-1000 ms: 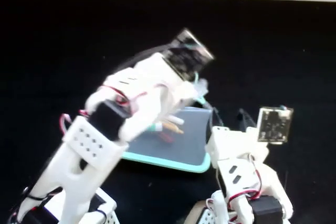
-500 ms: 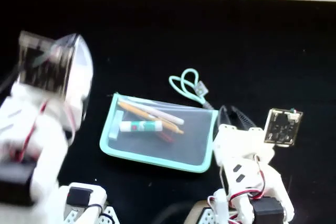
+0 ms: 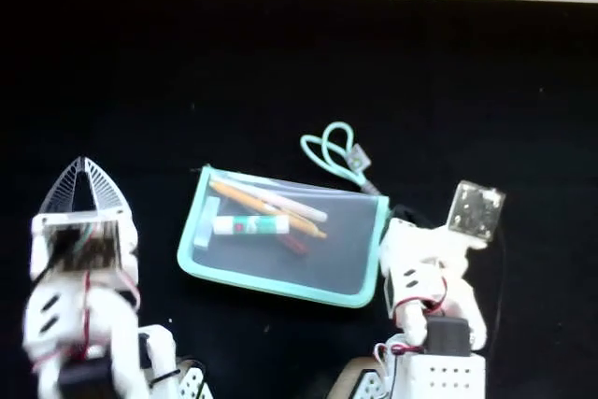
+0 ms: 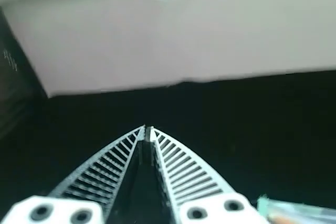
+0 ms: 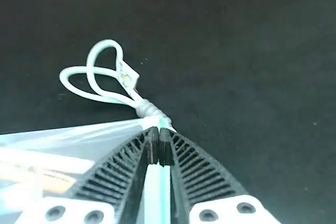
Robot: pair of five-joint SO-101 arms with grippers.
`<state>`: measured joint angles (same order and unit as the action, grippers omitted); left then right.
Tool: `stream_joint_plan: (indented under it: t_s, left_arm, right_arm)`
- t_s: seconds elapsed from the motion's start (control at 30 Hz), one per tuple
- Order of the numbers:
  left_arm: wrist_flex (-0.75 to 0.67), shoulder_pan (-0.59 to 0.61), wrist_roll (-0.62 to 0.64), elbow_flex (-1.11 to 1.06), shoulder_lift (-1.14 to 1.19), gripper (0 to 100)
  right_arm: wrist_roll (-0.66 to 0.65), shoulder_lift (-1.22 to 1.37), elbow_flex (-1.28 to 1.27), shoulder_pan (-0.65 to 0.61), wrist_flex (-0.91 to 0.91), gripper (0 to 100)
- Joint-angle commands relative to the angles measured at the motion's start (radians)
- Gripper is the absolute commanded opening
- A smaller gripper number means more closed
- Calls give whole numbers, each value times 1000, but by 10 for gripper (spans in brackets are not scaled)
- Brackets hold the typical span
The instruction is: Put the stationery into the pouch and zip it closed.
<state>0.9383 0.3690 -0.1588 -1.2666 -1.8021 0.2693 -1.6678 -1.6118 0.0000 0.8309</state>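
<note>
The clear pouch [image 3: 318, 254] with teal edging lies flat mid-table. Inside it are an orange pencil [image 3: 245, 197], a white pen [image 3: 297, 205], a glue stick [image 3: 250, 224] and a small red item. Its teal cord loop [image 3: 329, 150] trails off the far right corner, and the same cord loop [image 5: 100, 80] is in the right wrist view. My right gripper [image 5: 159, 132] is shut on the pouch's teal edge [image 5: 157, 182] at that corner, beside the cord's knot. To the left of the pouch, apart from it, my left gripper [image 3: 82, 173] is shut and holds nothing. The left gripper [image 4: 147, 129] is over bare black cloth.
The table [image 3: 467, 91] is covered in black cloth up to a pale wall at the far edge. Both arm bases stand at the near edge, on either side of the pouch. A corner of the pouch [image 4: 294, 211] sits at the rim of the left wrist view.
My left arm swung off the pouch to the left and drew back toward the near edge, uncovering the pouch. The right arm shifted slightly and stays at the pouch's corner.
</note>
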Motion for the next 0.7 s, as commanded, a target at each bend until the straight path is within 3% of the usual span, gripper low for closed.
stream_joint_plan:
  t_s: [0.0,0.17,0.37,0.57,0.67]
  left_arm:
    - [-95,76,3,-220,-12,8]
    - [-132,119,3,-429,-8,9]
    - [-64,125,3,-429,-2,10]
    - [83,122,3,-429,-7,10]
    - [170,122,3,-429,-7,10]
  right_arm:
    - [-11,-8,-87,10,-54,19]
    - [-11,-8,-168,10,-51,19]
    - [-14,-7,-188,10,18,19]
    - [-358,-7,-188,12,202,19]
    - [-465,-7,-188,12,209,19]
